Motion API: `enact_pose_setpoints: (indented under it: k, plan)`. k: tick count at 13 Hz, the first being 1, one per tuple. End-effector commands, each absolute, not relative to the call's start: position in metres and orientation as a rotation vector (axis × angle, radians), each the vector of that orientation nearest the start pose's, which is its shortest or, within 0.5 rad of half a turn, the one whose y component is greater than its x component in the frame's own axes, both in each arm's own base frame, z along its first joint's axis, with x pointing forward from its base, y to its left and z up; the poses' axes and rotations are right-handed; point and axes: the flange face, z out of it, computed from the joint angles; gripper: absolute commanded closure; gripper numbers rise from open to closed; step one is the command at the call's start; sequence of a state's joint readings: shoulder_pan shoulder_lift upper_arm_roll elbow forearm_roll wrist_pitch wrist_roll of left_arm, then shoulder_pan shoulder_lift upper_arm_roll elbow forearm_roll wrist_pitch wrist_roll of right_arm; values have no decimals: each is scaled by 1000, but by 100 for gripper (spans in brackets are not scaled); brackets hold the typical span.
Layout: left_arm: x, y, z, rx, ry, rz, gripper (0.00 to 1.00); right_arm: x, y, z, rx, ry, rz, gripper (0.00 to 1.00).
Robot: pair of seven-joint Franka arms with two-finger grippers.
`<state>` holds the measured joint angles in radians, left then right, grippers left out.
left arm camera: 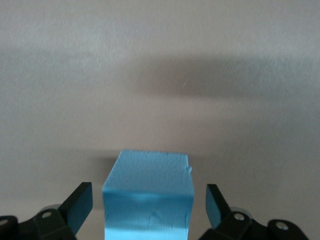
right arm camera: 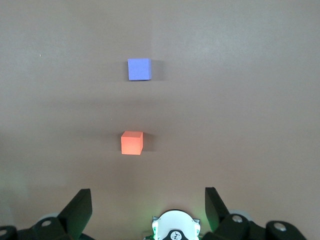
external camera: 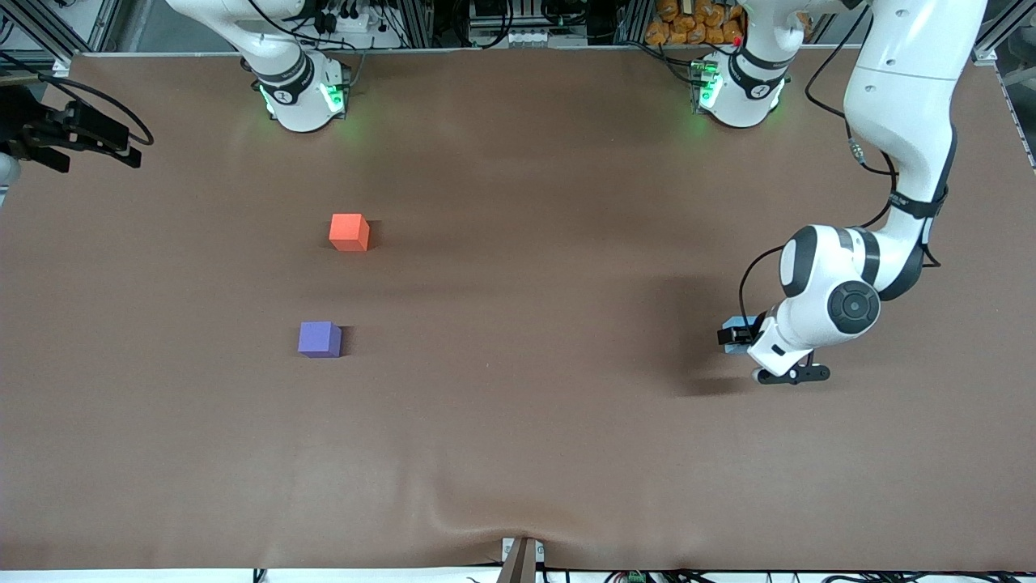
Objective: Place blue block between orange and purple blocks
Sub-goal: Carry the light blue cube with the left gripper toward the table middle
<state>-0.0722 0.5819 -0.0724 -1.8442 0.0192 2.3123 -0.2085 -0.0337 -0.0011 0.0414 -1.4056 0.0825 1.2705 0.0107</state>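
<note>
The blue block (left arm camera: pixel 150 172) sits on the brown table between the open fingers of my left gripper (left arm camera: pixel 148 202), with a gap on each side. In the front view the left gripper (external camera: pixel 735 336) is down at the table toward the left arm's end and mostly hides the blue block (external camera: pixel 736 349). The orange block (external camera: pixel 350 232) and the purple block (external camera: pixel 320 338) stand apart toward the right arm's end, the purple one nearer the front camera. Both show in the right wrist view: the orange block (right arm camera: pixel 132 143) and the purple block (right arm camera: pixel 139 69). My right gripper (right arm camera: pixel 148 200) is open, empty and held high, at the table's edge (external camera: pixel 113 146).
The brown mat (external camera: pixel 526 364) covers the whole table, with a ripple at its front edge (external camera: pixel 518 526). The right arm's base (external camera: pixel 301 93) and the left arm's base (external camera: pixel 738 89) stand along the back edge. The right arm waits.
</note>
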Motion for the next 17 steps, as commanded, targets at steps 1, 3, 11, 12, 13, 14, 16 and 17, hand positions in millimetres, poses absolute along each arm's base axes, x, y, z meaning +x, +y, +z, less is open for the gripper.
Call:
enact_pose_setpoints:
  k: [1,3,11,12,13,14,16,17]
  plan:
    - [630,-85,198,-3136,-124,201,43,520,12,679,-3036,-32,210,0]
    - [625,-86,206,-3121,-117,271,55,521,11,678,-3036,-30,210,0]
    - [605,-205,319,-3091,-183,274,54,524,7,672,-3039,-11,231,0]
    - [598,-246,328,-3086,-192,256,54,526,6,669,-3036,-18,244,0]
    - [591,-281,332,-3085,-202,242,54,530,10,662,-3034,-22,263,0]
    - [580,-315,335,-3080,-214,236,53,531,10,661,-3038,-23,264,0]
    - [554,-382,329,-3069,-202,243,50,533,7,661,-3034,-19,256,0]
    - [541,-414,315,-3057,-223,251,50,536,10,657,-3034,-32,265,0]
